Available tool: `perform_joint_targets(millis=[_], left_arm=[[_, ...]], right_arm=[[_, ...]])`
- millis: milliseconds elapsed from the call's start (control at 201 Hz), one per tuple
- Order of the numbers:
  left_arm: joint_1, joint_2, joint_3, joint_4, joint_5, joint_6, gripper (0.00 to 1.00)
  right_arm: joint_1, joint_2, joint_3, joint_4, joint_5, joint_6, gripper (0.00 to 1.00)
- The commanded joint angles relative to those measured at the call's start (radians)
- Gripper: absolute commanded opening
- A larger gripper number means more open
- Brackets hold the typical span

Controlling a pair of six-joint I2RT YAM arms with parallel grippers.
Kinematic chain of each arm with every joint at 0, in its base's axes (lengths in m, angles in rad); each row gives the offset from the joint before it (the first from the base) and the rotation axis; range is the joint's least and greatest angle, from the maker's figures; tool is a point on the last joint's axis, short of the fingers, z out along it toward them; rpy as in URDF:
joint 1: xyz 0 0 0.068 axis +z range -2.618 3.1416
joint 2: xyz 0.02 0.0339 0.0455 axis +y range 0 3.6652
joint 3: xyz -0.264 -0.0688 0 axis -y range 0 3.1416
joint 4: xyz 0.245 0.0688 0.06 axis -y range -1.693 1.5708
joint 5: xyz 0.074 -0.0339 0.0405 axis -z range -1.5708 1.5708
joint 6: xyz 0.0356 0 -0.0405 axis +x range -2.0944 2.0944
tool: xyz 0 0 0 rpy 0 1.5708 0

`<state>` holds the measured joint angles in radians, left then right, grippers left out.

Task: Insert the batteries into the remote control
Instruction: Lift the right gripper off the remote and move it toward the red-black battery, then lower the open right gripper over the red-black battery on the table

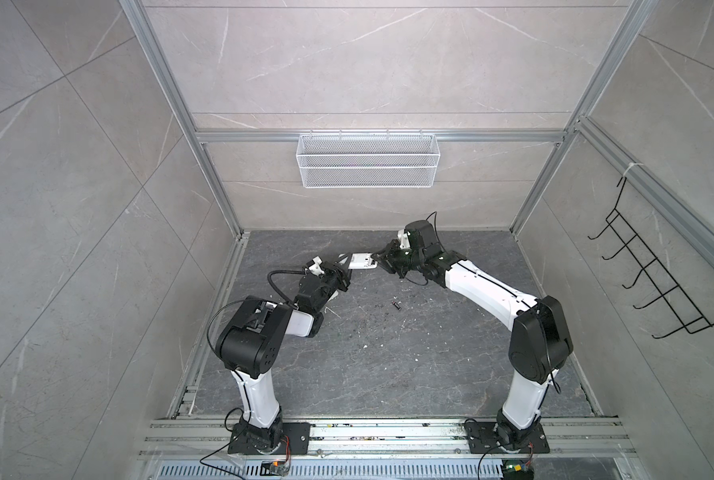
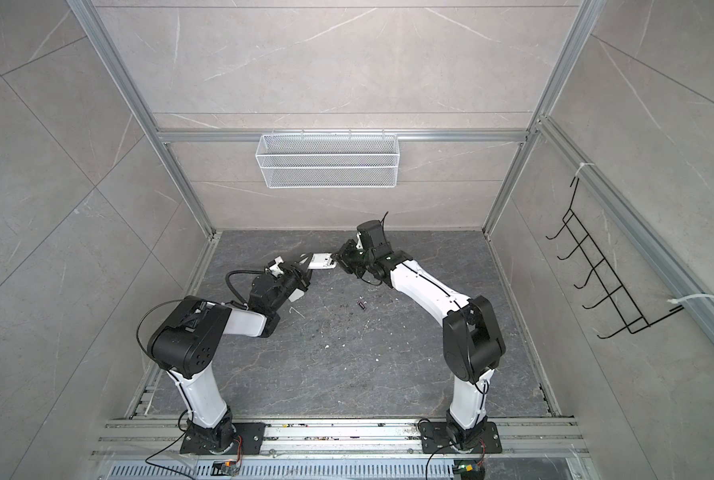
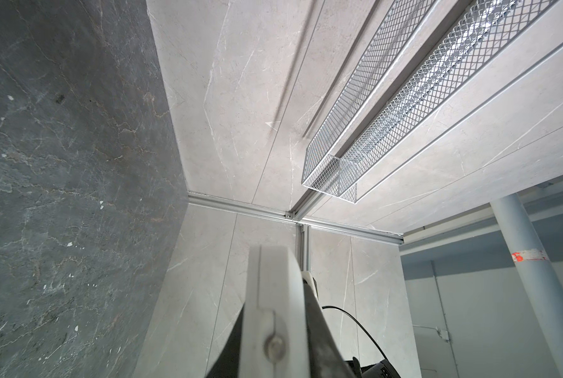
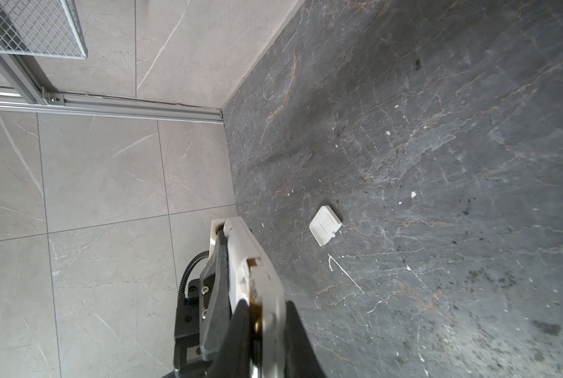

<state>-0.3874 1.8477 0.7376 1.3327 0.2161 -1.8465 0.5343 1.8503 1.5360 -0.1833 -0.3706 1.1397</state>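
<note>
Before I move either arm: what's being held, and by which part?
Left gripper clamps the remote control by one end; right gripper straddles the other end, grip unclear.

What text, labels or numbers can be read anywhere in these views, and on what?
No text is legible in any view.
remote control: any print is too small to read.
battery on the floor: label too small to read.
tape on the pillar: orange mark, blurred, unreadable.
loose white cover: no print shows.
</note>
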Motion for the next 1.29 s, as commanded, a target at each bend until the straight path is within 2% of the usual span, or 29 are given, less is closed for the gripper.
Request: perform_joint_targets(millis=[0,60,124,269,433,543,717,827,941,1016,1096,1290], left_arm=[[0.003,-0.038,0.022,0.081,0.008,0.038,0.00],[0.013,-0.044,0.009,0.081,0.014,0.054,0.00],[0.034,-0.051,-0.010,0.080,0.039,0.090,0.00],[0.113,-0.060,-0.082,0.036,0.092,0.213,0.00],[0.170,-0.053,-0.114,-0.019,0.209,0.307,0.00],[0.170,-0.048,-0.140,-0.051,0.247,0.391,0.00],[0.143,-0.025,-0.213,-0.002,0.212,0.531,0.00],[0.139,-0.007,-0.259,0.079,0.209,0.607,0.00],[0.134,-0.018,-0.289,0.081,0.230,0.692,0.00],[0.135,-0.016,-0.301,0.083,0.220,0.674,0.00],[0.134,-0.004,-0.271,0.081,0.269,0.658,0.00],[0.140,0.022,-0.252,0.082,0.306,0.629,0.00]], right_arm=[[-0.004,0.005,-0.014,-0.028,0.009,-0.012,0.33],[-0.010,-0.003,-0.017,-0.042,0.009,-0.032,0.49],[-0.019,-0.023,-0.022,-0.068,0.008,-0.074,0.61],[-0.030,-0.104,-0.065,-0.160,0.031,-0.249,0.69],[-0.031,-0.179,-0.174,-0.269,0.177,-0.381,0.70],[-0.031,-0.161,-0.216,-0.306,0.252,-0.443,0.66],[-0.030,-0.016,-0.114,-0.457,0.287,-0.545,0.56],[-0.025,0.056,-0.050,-0.514,0.330,-0.577,0.50],[-0.020,0.129,0.017,-0.567,0.365,-0.590,0.47],[-0.008,0.171,0.057,-0.589,0.379,-0.596,0.47],[0.007,0.208,0.091,-0.610,0.413,-0.595,0.47],[0.039,0.264,0.094,-0.576,0.464,-0.592,0.49]])
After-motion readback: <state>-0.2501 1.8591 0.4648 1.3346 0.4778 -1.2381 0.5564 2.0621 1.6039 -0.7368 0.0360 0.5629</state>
